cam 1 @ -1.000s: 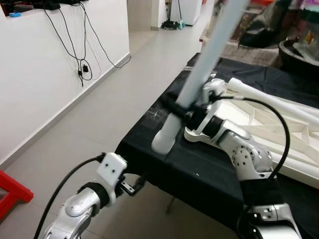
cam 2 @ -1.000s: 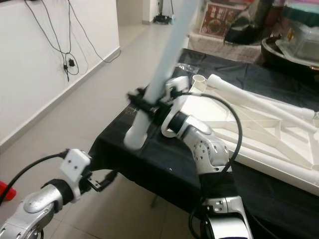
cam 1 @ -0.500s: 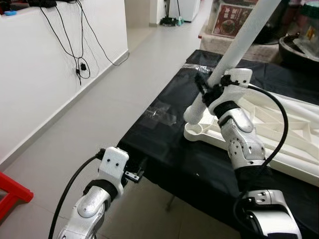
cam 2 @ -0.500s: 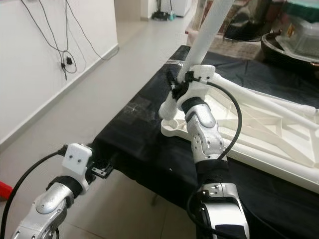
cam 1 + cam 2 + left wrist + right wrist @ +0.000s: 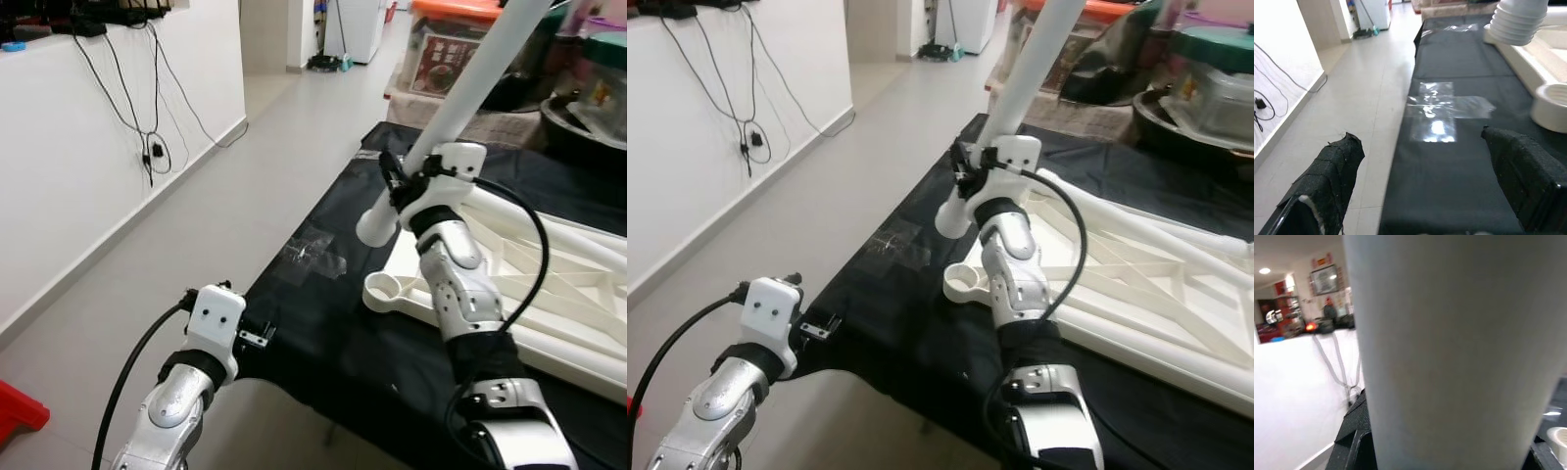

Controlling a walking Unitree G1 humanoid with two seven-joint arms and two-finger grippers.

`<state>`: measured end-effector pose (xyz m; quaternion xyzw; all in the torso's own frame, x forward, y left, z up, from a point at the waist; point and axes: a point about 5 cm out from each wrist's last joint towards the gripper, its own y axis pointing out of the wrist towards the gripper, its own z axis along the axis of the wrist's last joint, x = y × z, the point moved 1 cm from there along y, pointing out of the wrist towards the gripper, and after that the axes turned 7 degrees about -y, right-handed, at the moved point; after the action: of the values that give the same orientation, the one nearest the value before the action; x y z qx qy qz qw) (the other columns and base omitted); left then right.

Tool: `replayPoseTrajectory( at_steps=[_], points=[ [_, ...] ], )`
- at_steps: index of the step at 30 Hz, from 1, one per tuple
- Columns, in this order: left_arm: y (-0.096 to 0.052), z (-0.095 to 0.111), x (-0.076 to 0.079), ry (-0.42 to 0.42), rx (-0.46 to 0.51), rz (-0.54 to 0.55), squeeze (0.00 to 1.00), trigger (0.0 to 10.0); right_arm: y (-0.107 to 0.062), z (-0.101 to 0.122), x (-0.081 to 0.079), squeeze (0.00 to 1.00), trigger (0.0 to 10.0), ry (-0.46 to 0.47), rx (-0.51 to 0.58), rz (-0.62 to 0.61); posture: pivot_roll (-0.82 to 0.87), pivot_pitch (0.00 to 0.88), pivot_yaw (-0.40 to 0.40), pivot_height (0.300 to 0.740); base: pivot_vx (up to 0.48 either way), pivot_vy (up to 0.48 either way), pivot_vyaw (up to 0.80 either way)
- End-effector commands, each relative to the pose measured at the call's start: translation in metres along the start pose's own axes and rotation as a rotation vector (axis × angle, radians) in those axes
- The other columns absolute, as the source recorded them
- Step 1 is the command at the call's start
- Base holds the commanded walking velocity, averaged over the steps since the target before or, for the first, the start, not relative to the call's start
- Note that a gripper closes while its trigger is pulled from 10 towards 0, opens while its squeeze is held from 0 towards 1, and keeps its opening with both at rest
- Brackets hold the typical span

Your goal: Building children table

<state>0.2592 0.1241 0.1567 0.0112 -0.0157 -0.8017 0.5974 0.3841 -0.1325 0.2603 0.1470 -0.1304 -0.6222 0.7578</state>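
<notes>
1. White plastic leg (image 5: 468,83) sits clamped in the right gripper (image 5: 400,181), tilted, its ribbed lower end (image 5: 375,227) hanging above the round corner socket (image 5: 390,292) of the tabletop (image 5: 549,284) — apart from it, not inserted
2. Tabletop lies upside down on the black cloth (image 5: 323,294) covering a table, with another leg (image 5: 563,217) lying loose across its far part
3. Left gripper (image 5: 1420,186) hovers low near the cloth's near edge, fingers (image 5: 1327,171) spread wide, holding nothing
4. Clear tape (image 5: 1444,105) shines on the cloth
</notes>
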Motion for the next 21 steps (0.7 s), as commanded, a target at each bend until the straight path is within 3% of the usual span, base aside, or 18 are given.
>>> replayPoseTrajectory(
  at_steps=[1, 21],
  points=[
    [-0.0003, -0.0008, 0.0011, 0.008, 0.001, 0.0, 0.0, 10.0, 0.0012, 0.0052, 0.0059, 0.0, 10.0, -0.021, 0.027, -0.023, 0.15, 0.096, -0.07, 0.74, 0.292, 0.0, 0.0],
    [-0.0007, -0.0022, -0.0004, 0.004, -0.003, 0.019, 0.0, 10.0, 0.0063, 0.011, 0.0105, 0.0, 10.0, -0.02, 0.063, -0.007, 0.15, 0.086, -0.069, 0.74, 0.0, 0.0, 0.0]
  ],
)
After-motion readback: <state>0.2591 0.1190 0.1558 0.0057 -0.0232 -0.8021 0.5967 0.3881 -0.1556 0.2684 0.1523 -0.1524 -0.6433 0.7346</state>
